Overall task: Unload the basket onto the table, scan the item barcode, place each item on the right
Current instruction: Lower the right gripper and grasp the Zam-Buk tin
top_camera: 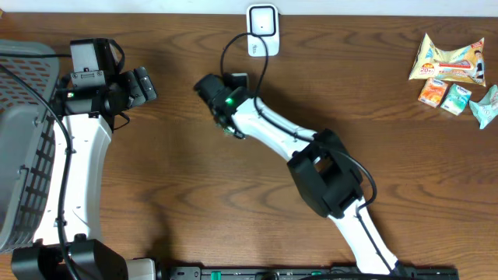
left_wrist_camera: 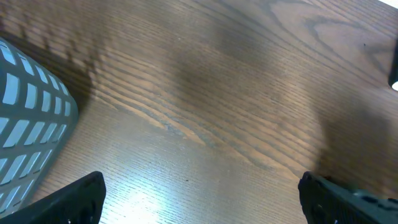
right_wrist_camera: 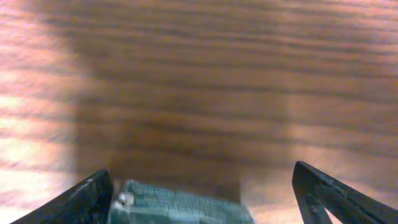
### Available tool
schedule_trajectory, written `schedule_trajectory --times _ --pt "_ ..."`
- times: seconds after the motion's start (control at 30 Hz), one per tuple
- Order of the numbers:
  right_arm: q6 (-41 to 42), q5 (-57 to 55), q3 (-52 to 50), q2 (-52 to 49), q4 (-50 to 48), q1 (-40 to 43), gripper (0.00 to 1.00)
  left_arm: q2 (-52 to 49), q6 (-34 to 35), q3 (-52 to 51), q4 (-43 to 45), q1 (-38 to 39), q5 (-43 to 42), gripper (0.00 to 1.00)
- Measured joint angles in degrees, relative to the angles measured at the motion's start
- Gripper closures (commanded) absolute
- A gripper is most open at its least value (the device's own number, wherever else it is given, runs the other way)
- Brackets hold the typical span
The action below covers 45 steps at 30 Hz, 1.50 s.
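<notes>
A white barcode scanner stands at the table's far edge, my right arm's own black cable looping over it. My right gripper hovers low just in front and left of it. In the right wrist view a teal packet lies between that gripper's wide-spread jaws. The packet sits against the left finger, with a clear gap to the right finger. Its barcode is not visible. My left gripper is open over bare wood at the far left, nothing between its fingertips.
A grey slatted basket fills the left edge, its corner showing in the left wrist view. At the far right lie a snack packet, an orange carton, a green carton and a teal packet.
</notes>
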State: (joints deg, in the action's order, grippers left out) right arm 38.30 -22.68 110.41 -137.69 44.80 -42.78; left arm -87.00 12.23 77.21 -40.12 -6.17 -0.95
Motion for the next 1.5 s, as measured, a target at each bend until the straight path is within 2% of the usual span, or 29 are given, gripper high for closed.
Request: schedule_trajectory --times 0.2,0.37,0.4,0.43,0.47,0.53,0.8,0.83,0.9,0.93,1.17,1.27,1.37,1.43,1.5 --pt "-0.2 7.1 0.0 0.5 1.3 0.6 0.10 0.0 0.0 0.0 0.0 0.0 0.0 0.02" --pt "-0.2 11.2 0.1 1.2 6.4 0.6 0.01 0.0 0.0 0.0 0.0 0.0 0.0 0.02" --pt "-0.3 12.1 0.2 1.3 7.8 0.6 0.01 0.0 0.0 0.0 0.0 0.0 0.0 0.02" --pt "-0.3 13.0 0.2 1.4 8.5 0.7 0.08 0.0 0.0 0.0 0.0 0.0 0.0 0.02" --pt "-0.3 14.4 0.3 1.4 8.9 0.9 0.11 0.0 0.0 0.0 0.0 0.0 0.0 0.02" --pt "-0.4 16.1 0.3 1.4 9.2 1.3 0.01 0.0 0.0 0.0 0.0 0.0 0.0 0.03" --pt "-0.9 18.7 0.3 1.6 7.3 2.1 0.01 0.0 0.0 0.0 0.0 0.0 0.0 0.02" --pt "-0.9 18.8 0.3 1.6 7.1 2.1 0.05 0.0 0.0 0.0 0.0 0.0 0.0 0.03" --pt "-1.3 18.9 0.3 1.6 6.6 2.1 0.26 0.0 0.0 0.0 0.0 0.0 0.0 0.02" --pt "-1.4 18.8 0.3 1.6 6.5 2.1 0.29 0.0 0.0 0.0 0.0 0.0 0.0 0.02" --pt "-1.0 17.6 0.3 1.6 6.5 2.1 0.28 0.0 0.0 0.0 0.0 0.0 0.0 0.03" --pt "-1.0 16.8 0.3 1.6 6.5 2.1 0.33 0.0 0.0 0.0 0.0 0.0 0.0 0.02" --pt "-0.9 16.5 0.3 1.6 6.5 2.1 0.34 0.0 0.0 0.0 0.0 0.0 0.0 0.02" --pt "-0.8 16.5 0.3 1.6 6.5 2.1 0.41 0.0 0.0 0.0 0.0 0.0 0.0 0.02" --pt "-0.7 16.8 0.3 1.6 6.6 2.1 0.42 0.0 0.0 0.0 0.0 0.0 0.0 0.02"
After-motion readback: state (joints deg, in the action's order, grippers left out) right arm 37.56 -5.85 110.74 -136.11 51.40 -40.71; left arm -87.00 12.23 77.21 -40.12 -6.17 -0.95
